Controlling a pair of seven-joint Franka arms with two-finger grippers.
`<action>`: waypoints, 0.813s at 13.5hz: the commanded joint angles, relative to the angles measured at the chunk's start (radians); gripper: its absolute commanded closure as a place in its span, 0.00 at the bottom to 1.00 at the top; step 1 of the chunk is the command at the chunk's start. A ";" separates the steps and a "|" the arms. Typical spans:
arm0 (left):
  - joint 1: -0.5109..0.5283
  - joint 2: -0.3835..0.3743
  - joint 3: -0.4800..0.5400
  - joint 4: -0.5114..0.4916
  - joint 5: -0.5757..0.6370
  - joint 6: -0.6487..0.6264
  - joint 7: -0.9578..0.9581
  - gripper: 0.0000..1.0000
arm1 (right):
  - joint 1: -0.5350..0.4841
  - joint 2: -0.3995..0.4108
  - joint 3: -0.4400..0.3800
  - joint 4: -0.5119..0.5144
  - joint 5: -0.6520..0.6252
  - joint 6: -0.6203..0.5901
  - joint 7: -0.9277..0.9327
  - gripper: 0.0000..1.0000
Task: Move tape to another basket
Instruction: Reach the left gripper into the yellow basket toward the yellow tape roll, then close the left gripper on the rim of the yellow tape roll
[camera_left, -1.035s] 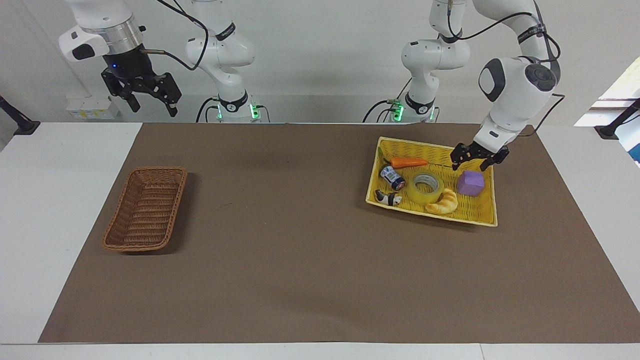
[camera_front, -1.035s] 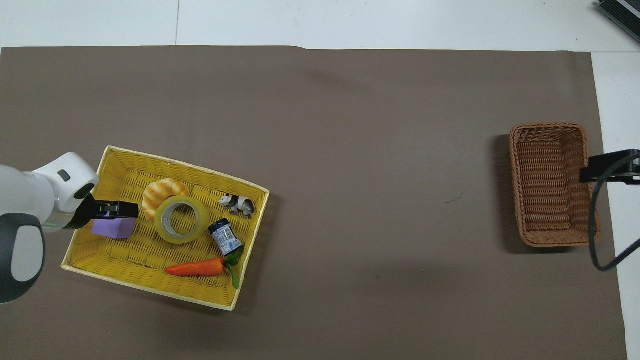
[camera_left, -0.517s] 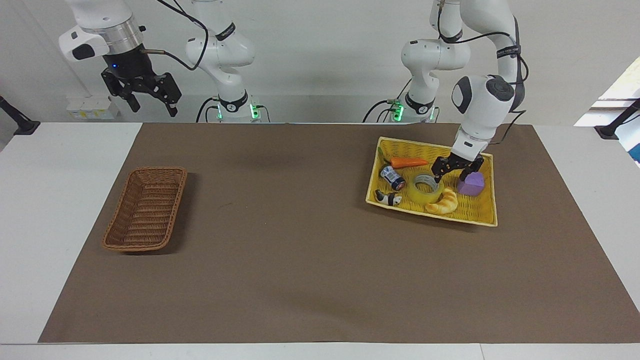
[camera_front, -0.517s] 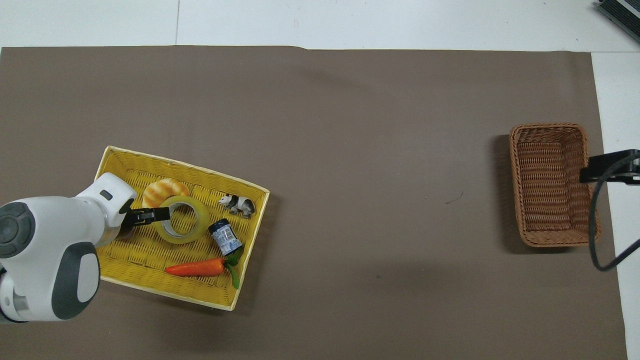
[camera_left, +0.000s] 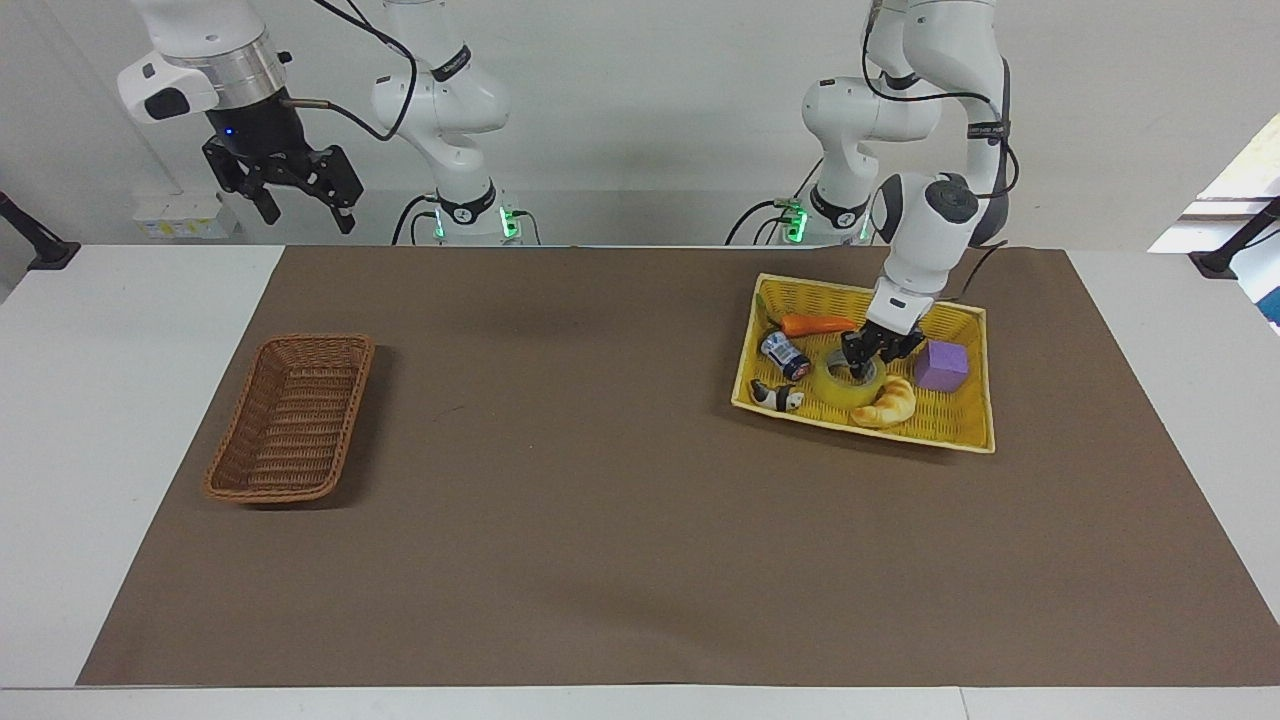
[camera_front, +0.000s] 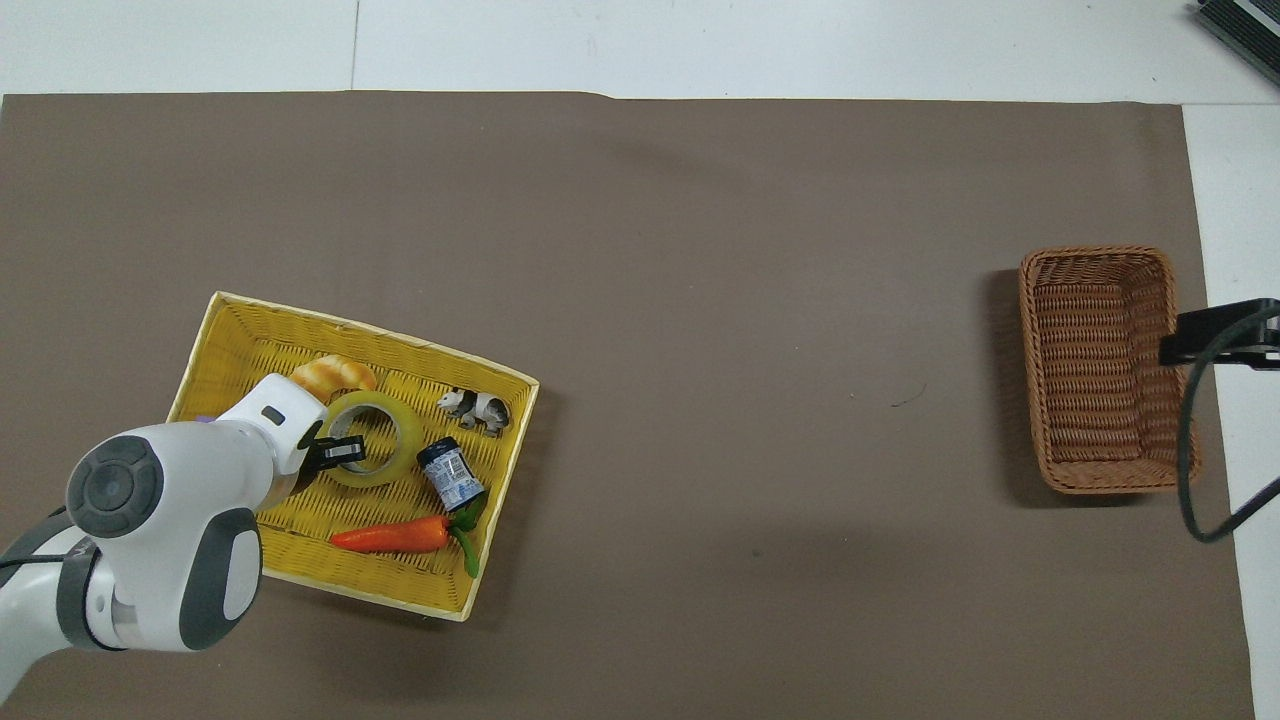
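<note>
1. The left gripper (camera_left: 868, 362) is down in the yellow basket (camera_left: 965, 432) at the tape (camera_left: 838, 385). One finger looks to be inside the core, the other outside the wall nearest the robots. I'd say the fingers are still closing on that wall.
2. The tape lies flat in the yellow basket, between the bottle (camera_left: 784, 355) and the purple block (camera_left: 941, 365), touching the croissant (camera_left: 886, 403).
3. The right gripper (camera_left: 300, 205) waits high up at its own end, fingers spread, holding nothing.
4. Risk: a pinch on one wall may let the roll swing or slip once lifted.
5. Risk: the croissant leans on the roll, so it could be dragged or tipped as the roll rises. The carrot (camera_left: 817, 324) sits close to the wrist.
6. Risk: a low carry could catch the yellow basket's rim and shove it.
7. Room: the mat (camera_left: 600, 480) between the baskets is bare, so the way across is open.
8. The brown basket (camera_left: 292, 416) stands well apart at the right arm's end, with nothing in it.
</note>
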 joint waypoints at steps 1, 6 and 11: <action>-0.013 -0.013 0.013 0.017 0.015 -0.042 -0.009 1.00 | 0.002 0.001 -0.005 0.009 0.005 -0.005 -0.017 0.00; 0.001 -0.027 0.017 0.223 0.015 -0.364 -0.009 1.00 | 0.002 0.001 -0.005 0.009 0.005 -0.005 -0.017 0.00; 0.018 -0.033 0.022 0.435 0.013 -0.615 -0.021 1.00 | 0.002 0.001 -0.005 0.009 0.005 -0.005 -0.017 0.00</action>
